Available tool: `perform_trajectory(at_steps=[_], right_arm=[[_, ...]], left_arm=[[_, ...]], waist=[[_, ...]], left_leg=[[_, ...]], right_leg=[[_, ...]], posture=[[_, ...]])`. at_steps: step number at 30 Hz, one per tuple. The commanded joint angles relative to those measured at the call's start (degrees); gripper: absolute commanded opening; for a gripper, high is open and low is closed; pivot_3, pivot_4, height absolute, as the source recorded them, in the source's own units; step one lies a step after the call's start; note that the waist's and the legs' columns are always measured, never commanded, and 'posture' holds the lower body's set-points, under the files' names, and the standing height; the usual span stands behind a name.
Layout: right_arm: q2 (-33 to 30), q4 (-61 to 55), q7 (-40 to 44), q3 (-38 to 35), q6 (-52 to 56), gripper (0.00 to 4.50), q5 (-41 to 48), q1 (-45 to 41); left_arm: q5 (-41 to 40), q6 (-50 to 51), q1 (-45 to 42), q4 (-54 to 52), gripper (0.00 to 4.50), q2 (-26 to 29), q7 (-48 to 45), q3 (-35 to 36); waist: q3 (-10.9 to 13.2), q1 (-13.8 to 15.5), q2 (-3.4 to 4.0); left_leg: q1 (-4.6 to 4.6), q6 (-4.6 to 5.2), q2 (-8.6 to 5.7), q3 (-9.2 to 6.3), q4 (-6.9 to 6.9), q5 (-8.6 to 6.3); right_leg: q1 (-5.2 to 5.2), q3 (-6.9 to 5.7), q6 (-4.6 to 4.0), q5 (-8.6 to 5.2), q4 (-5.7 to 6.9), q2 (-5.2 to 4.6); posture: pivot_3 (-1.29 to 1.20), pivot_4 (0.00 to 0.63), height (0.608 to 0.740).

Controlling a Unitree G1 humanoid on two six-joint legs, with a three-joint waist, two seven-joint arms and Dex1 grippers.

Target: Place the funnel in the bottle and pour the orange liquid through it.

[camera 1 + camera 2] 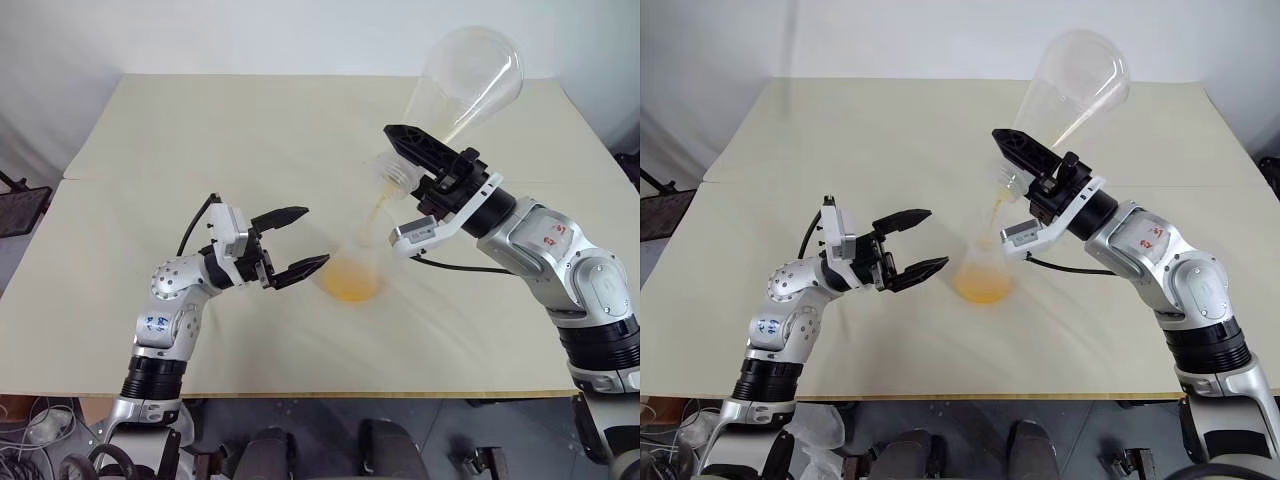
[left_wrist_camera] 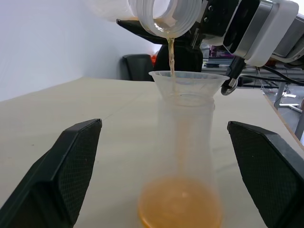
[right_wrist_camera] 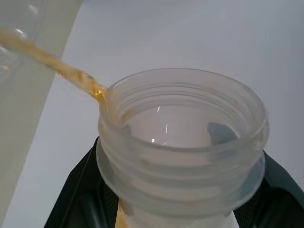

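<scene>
While ridged and clear, the tilted flask (image 1: 468,75) streams orange liquid (image 2: 171,54).

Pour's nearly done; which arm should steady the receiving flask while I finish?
Probably left: the left gripper is open beside the bottle with the funnel; the right gripper is holding the tipped pouring flask.

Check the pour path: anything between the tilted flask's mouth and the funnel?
Nothing visible. The orange liquid falls straight from the flask held in the right gripper into the funnel seated in the bottle. The open left gripper flanks the bottle without touching.
</scene>
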Motion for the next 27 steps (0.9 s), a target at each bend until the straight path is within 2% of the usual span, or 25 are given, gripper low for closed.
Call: perform_trajectory(at_steps=[1, 13, 16, 21, 27], right_arm=[[-0.55, -0.83, -1.45, -0.52, -0.28, 2.48, 0.19, -1.31], [0.39, -0.45, -1.35, -0.12, 0.26, 2.48, 0.79, -1.63], [1.17, -0.3, 1.38, -0.38, 0.5, 2.48, 5.74, -0.51], [1.07, -1.77, 3.45, -1.21, 0.64, 2.48, 8.92, 1.08], [4.71, -3.84, 10.35, -3.99, 7.63, 2.48, 23.43, 2.82]], left_arm=[[-0.26, -0.84, -0.49, -1.82, 4.5, -0.03, -0.01, 0.42], [-0.28, -0.9, -0.27, -2.15, 4.5, 0.16, 0.34, 0.69], [-0.26, -1.02, -0.27, -2.12, 4.5, 0.23, 0.32, 0.79], [-0.37, -0.97, -0.24, -2.12, 4.5, 0.54, 0.17, 1.05], [-0.58, -0.55, -0.01, -2.27, 4.5, 1.02, -0.08, 1.24]], waist=[[0.0, -0.01, 0.0], [0.0, -0.01, 0.0], [0.0, -0.03, 0.0], [0.0, 0.0, 0.0], [0.0, -0.04, 0.0]], left_leg=[[0.0, 0.0, 0.0, 0.0, 0.0, 0.0], [0.0, 0.0, 0.0, 0.0, 0.0, 0.0], [0.0, 0.0, 0.0, 0.0, 0.0, 0.0], [0.0, 0.0, -0.01, 0.0, 0.0, 0.0], [0.01, 0.0, 0.0, -0.02, 0.01, 0.0]], right_leg=[[0.0, 0.0, 0.0, 0.0, 0.0, 0.0], [0.0, 0.0, 0.0, 0.0, 0.0, 0.0], [0.0, 0.0, 0.0, 0.0, 0.0, 0.0], [0.0, 0.0, 0.0, 0.0, 0.01, 0.0], [0.0, -0.01, 0.0, 0.0, 0.02, 0.0]], posture=[[0.0, 0.15, 0.74], [0.0, 0.15, 0.74], [0.0, 0.15, 0.74], [0.0, 0.15, 0.74], [0.0, 0.15, 0.74]])
